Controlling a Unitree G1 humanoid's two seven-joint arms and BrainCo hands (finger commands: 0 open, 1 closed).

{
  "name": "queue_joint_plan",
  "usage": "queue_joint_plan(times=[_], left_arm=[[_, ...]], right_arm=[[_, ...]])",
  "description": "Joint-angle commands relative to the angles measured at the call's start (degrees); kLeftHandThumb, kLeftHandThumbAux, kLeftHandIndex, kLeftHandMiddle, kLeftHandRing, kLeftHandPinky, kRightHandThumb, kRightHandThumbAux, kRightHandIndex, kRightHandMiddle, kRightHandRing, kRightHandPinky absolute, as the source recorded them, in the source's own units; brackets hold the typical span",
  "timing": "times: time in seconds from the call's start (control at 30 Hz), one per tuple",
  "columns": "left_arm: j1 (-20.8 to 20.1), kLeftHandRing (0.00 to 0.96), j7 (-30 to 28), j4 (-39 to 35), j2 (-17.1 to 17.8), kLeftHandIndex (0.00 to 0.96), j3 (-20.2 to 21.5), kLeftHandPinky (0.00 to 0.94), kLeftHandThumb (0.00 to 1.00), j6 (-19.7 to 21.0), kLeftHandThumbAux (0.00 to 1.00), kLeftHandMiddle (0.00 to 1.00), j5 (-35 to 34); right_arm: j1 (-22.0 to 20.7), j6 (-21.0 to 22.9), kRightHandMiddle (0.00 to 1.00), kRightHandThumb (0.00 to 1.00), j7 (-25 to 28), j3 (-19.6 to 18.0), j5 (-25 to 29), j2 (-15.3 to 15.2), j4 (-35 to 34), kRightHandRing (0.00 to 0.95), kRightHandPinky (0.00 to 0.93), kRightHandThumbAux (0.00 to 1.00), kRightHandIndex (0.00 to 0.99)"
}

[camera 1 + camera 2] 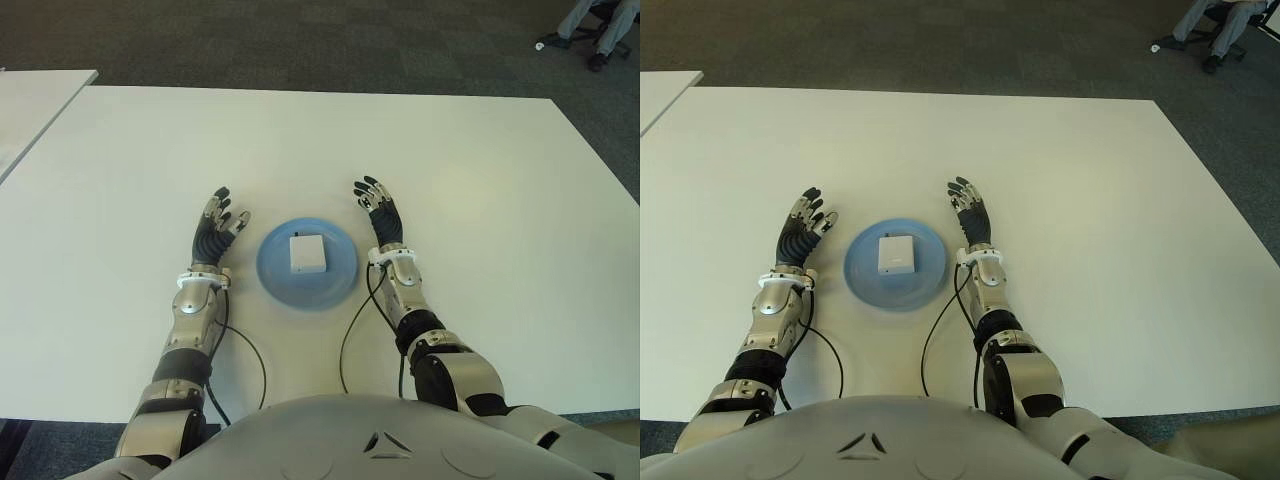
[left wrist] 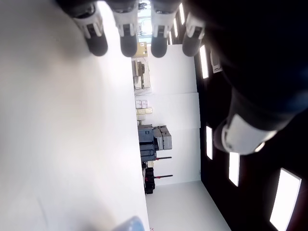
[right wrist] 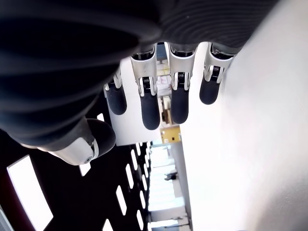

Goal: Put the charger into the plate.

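Spanning most of the view, the white table (image 1: 480, 180) carries a blue plate (image 1: 340, 275) near its middle, the white charger (image 1: 307, 252) already inside. Left hand (image 1: 215, 230) and right hand (image 1: 380, 215) flank it, fingers spread, empty. Placing looks done; only retreat remains.

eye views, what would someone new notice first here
A blue plate sits on the white table with a white charger lying in it. One open robot hand flanks it on each side, the left robot hand and right robot hand, both empty.
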Motion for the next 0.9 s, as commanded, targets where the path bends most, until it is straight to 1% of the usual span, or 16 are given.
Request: queue_joint_plan(times=[0.03,0.27,0.5,0.9], left_arm=[[4.74,0.035,0.68,0.23,-1.67,0.007,-1.25,0.063,0.118,2.31,0.661,0.040,1.04],[7.16,0.050,1.51,-3.58,-2.76,0.021,-2.00,0.078,0.140,2.42,0.662,0.056,1.77],[8.66,0.065,2.46,-6.29,-4.10,0.028,-2.31,0.095,0.132,2.97,0.671,0.070,2.10],[8.99,0.067,1.93,-6.70,-5.43,0.034,-2.28,0.095,0.149,2.64,0.689,0.074,1.02]], right_arm=[[2.79,2.40,0.211,0.000,0.96,0.06,0.18,-0.88,-1.08,0.158,0.099,0.547,0.121],[4.46,4.31,0.178,0.000,2.40,0.82,-0.18,-1.85,-4.44,0.130,0.078,0.546,0.090],[5.52,5.61,0.162,0.000,3.00,1.38,-0.44,-2.38,-6.94,0.116,0.073,0.553,0.079],[6.49,7.62,0.162,0.000,3.76,1.72,0.04,-2.46,-9.20,0.118,0.086,0.565,0.080]])
